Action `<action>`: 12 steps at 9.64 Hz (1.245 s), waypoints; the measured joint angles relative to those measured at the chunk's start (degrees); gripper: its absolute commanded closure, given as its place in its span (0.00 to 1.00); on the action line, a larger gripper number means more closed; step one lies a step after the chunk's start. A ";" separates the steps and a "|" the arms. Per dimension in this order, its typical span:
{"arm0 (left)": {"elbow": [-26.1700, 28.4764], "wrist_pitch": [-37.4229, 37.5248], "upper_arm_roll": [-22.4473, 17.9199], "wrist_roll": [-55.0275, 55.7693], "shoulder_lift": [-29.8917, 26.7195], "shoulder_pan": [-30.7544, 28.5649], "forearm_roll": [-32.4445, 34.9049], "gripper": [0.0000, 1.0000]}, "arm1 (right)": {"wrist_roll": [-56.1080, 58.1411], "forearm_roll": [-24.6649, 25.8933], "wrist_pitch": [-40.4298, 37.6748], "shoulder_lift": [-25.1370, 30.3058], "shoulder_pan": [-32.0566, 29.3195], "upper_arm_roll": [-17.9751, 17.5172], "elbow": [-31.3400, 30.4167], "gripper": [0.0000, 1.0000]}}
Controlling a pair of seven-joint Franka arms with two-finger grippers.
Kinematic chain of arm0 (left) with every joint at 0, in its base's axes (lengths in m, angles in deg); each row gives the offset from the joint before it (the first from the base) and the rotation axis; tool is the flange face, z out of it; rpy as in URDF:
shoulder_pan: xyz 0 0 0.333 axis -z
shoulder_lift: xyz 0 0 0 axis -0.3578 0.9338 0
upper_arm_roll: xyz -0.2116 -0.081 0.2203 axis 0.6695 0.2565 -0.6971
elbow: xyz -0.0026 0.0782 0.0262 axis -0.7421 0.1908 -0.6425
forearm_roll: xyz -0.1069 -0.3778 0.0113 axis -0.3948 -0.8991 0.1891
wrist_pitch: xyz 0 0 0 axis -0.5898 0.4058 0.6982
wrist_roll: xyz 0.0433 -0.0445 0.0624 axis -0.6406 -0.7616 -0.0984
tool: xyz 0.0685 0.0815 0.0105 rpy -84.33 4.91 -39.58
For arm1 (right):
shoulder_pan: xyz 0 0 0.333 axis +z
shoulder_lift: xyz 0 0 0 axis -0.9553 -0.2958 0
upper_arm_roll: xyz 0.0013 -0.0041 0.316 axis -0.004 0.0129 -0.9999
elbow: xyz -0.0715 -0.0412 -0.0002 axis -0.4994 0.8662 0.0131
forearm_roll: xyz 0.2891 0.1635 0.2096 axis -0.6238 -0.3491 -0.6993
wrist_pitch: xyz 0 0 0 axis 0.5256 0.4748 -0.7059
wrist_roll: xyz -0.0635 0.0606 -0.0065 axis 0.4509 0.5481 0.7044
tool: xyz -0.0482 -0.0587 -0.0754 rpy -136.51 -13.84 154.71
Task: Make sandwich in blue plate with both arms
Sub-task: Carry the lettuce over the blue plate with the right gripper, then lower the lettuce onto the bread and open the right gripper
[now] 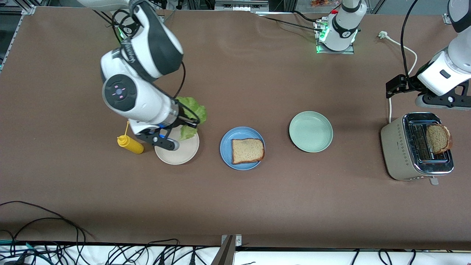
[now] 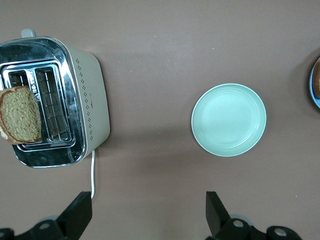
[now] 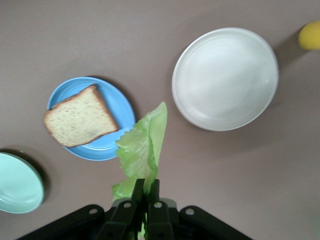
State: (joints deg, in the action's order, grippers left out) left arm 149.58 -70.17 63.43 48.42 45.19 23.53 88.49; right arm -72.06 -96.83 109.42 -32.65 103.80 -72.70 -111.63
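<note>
Front view showed a long matte brown table [image 1: 235, 206] with black cables strung along its near edge and both arm bases bolted at its top edge. At its middle sat the blue plate [image 1: 226, 151], carrying one slice of brown bread [image 1: 247, 150]. Beside that plate, toward the right arm's end, stood a beige plate [image 1: 182, 152] with a yellow squeeze bottle [image 1: 130, 144] just past it. The right gripper [image 3: 146, 192] hung over the bare tabletop between the beige and blue plates, its fingers pinched tight on a ruffled lettuce leaf [image 3: 142, 147] that dangled from them. Toward the left arm's end of the blue plate lay a pale green plate [image 1: 311, 131], then a toaster [image 1: 395, 151] with a second bread slice [image 1: 438, 138] sticking out of one slot. The left gripper [image 2: 150, 212] waited above the table near the toaster, jaws spread wide and holding nothing.
</note>
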 measured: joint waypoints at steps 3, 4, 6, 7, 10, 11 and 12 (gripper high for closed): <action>0.00 -0.05 0.00 -0.08 0.00 -0.04 0.00 0.00 | -11.17 0.02 6.77 -1.41 6.31 -0.02 -0.08 1.00; 0.00 -0.06 -0.01 -0.10 0.00 -0.05 0.00 0.00 | -13.71 0.02 8.14 -1.85 7.77 -0.01 -0.08 1.00; 0.00 -0.12 -0.05 -0.11 0.00 -0.19 0.00 0.00 | -20.09 0.02 11.70 -2.57 11.10 -0.01 -0.10 1.00; 0.00 -0.16 -0.06 -0.11 0.00 -0.35 -0.06 0.00 | -23.37 0.19 14.37 -3.37 12.88 -0.01 -0.17 1.00; -0.02 -0.23 -0.10 -0.13 0.00 -0.77 -0.07 0.00 | -28.70 0.35 26.86 -9.89 15.45 0.06 -0.74 1.00; -0.02 -0.27 -0.35 -0.13 0.02 -0.81 -0.08 0.00 | -29.15 0.90 30.50 -12.64 15.75 0.13 -0.81 1.00; -0.02 -0.36 -0.58 -0.15 0.03 -0.91 -0.08 0.00 | -29.29 1.81 32.64 -14.73 15.83 0.16 -0.78 1.00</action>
State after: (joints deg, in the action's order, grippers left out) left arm 149.56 -70.53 62.85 48.28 45.22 22.61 88.41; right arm -101.35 -95.02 142.06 -47.38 119.63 -72.54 -112.41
